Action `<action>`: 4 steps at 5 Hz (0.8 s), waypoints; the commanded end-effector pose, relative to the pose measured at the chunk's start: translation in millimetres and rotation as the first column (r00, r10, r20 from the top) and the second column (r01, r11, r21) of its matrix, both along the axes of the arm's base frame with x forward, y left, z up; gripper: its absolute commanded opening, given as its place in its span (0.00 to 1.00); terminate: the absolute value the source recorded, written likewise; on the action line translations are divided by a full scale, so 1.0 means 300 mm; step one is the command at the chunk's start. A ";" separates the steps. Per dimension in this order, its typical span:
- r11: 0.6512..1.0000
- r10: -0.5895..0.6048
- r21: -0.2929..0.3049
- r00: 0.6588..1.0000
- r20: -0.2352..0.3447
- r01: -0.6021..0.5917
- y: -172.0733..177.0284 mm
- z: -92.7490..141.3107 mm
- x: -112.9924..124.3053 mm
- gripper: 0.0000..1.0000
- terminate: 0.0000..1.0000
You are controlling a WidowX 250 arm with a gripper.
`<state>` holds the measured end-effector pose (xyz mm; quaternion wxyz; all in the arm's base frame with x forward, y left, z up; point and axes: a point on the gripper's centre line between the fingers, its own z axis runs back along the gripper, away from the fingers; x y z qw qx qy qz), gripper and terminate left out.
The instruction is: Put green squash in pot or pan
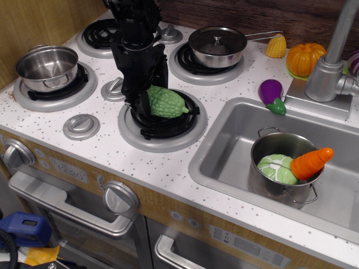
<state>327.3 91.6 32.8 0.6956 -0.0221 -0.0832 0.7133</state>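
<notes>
The green squash lies on the front burner, long axis left-right, visible tip pointing right. The end effector grips its left end

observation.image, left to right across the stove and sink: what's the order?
steel pot → end effector → green squash → lidded pan → eggplant → pot with cabbage and carrot → faucet
</notes>
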 end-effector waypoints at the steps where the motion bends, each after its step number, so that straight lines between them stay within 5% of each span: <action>1: 0.990 -0.061 0.126 0.997 -0.057 0.068 0.125 0.154 -0.030 0.00 0.00; 2: 0.966 -0.110 0.220 0.986 -0.127 0.136 0.232 0.234 -0.062 0.00 0.00; 4: 0.888 -0.221 0.370 0.959 -0.177 0.273 0.484 0.269 -0.104 0.00 0.00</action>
